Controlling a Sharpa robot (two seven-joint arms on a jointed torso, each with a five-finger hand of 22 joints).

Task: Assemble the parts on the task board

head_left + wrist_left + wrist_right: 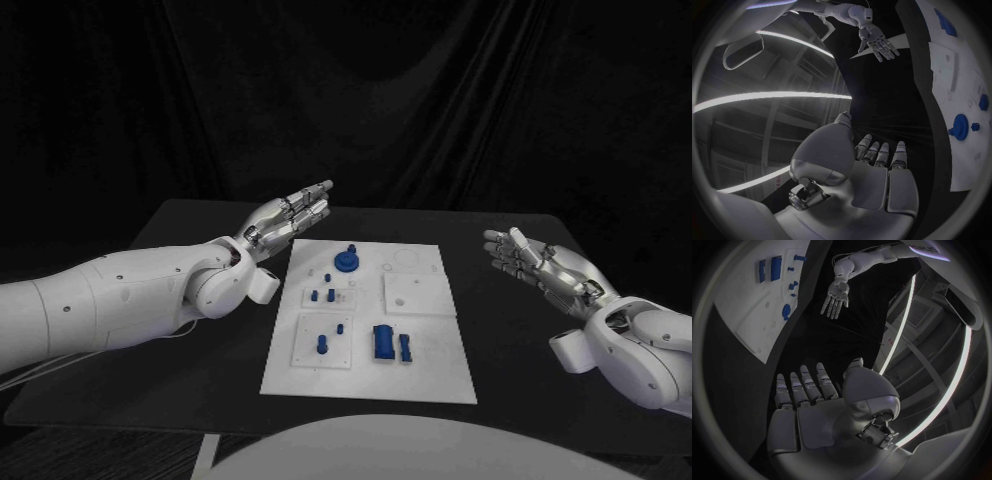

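arms: glossy white shells | robot hand (289,218): silver, segmented | cable: apparently white, left arm

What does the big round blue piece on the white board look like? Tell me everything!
The round blue part looks like smooth plastic: a flat disc with a shorter knob rising from its middle. It stands upright near the far end of the white task board, with smaller blue pieces close by. Neither hand touches it; both are held open off to the board's sides.

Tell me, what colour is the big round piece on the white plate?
Blue. The round piece stands near the far end of the white plate, clearest in the head view.
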